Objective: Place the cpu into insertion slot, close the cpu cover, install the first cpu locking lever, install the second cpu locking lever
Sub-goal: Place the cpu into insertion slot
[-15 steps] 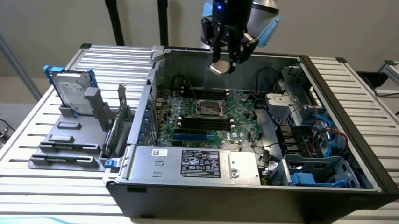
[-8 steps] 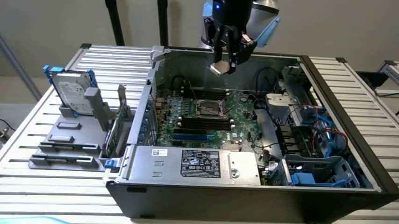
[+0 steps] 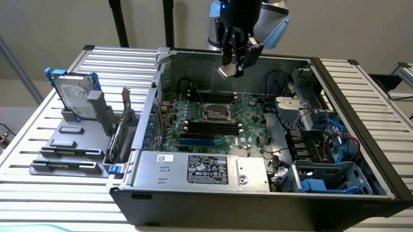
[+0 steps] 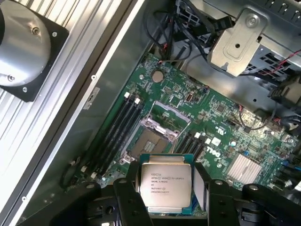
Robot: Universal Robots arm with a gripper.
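My gripper [image 3: 233,66] hangs above the open computer case, over its back wall, shut on the cpu [image 3: 227,71]. In the wrist view the cpu [image 4: 165,184], a flat tan-silver square with printed text, sits between the two black fingers [image 4: 128,197]. Far below on the green board lies the insertion slot [image 4: 151,142], a dark square socket with a metal rim, bare inside. The cpu cover [image 4: 165,117] stands swung up off the socket, on the side away from me. In the exterior view the insertion slot [image 3: 218,112] is in the middle of the board, well below the gripper.
Black memory slots [image 3: 210,128] run beside the socket. A labelled power supply box [image 3: 206,169] fills the near side of the case. Drive cages and cables [image 3: 322,140] crowd the exterior view's right. A hard drive [image 3: 72,96] stands on the slatted table at the exterior view's left.
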